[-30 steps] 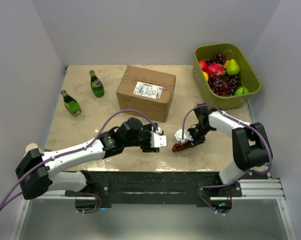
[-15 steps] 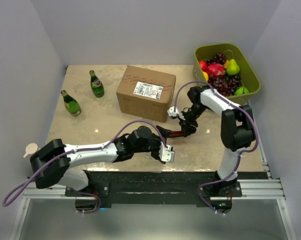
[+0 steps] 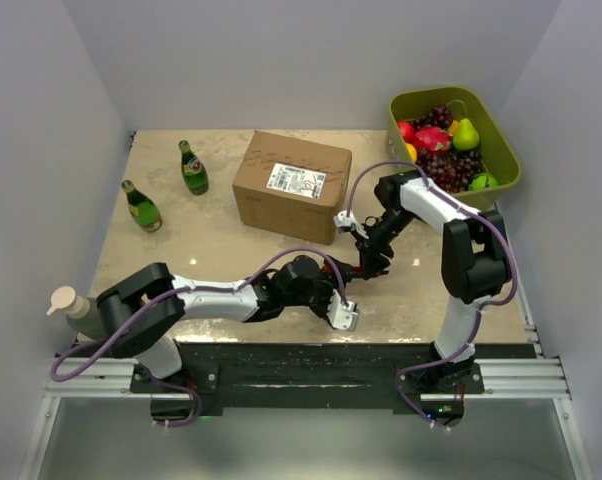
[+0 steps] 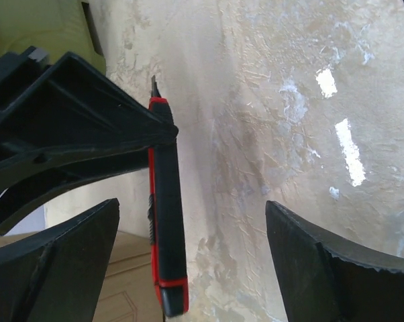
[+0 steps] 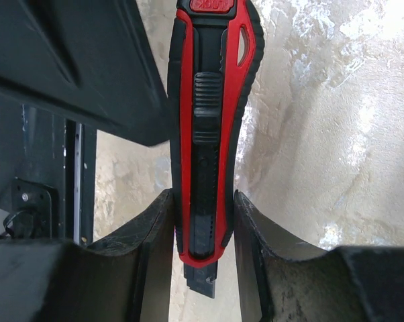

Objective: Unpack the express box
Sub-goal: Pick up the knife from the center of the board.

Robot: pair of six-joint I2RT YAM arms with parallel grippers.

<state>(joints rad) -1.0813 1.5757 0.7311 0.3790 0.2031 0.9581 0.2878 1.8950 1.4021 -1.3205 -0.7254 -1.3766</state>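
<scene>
Right gripper (image 5: 203, 245) clamped on red utility knife (image 5: 205, 121), just off near right corner of express box (image 3: 293, 185). Left gripper (image 3: 343, 312) spread wide, empty, nearer than box. Box closed, apparently uncut; cutting and emptying remain.

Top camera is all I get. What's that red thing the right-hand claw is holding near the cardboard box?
Observer: A red-and-black utility knife, clamped in the right gripper. The right wrist view shows its thumb slider.
Operator: Is the blade out?
Observer: Yes, a short blade tip sticks out in the left wrist view.
Operator: And the other claw?
Observer: The left gripper is wide open and holds nothing.
</scene>
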